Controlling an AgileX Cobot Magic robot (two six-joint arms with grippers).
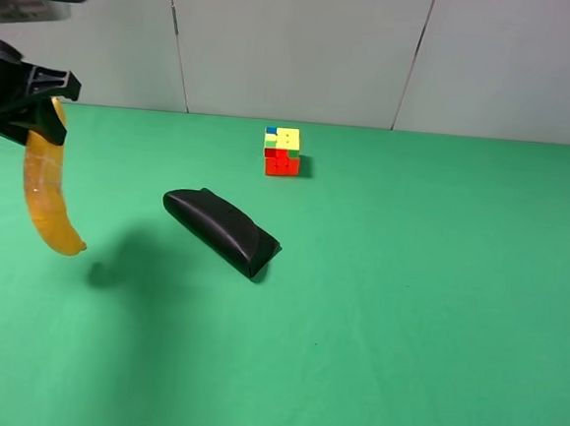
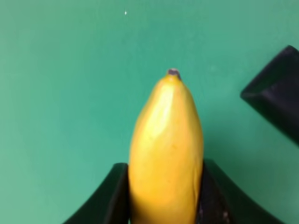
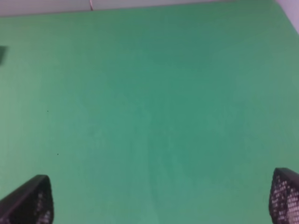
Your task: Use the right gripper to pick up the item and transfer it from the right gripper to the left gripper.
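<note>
High cam looks down on the green table (image 1: 406,311) from the front, toward the wall, fairly far back. My left wrist cam looks along my left gripper (image 2: 166,196), very close on the banana (image 2: 166,154) held in it, pouch corner (image 2: 275,93) beyond. Both views share banana (image 1: 48,189) and pouch (image 1: 221,231). My right wrist cam looks past its wide-apart fingers (image 3: 28,200) at bare table.
</note>
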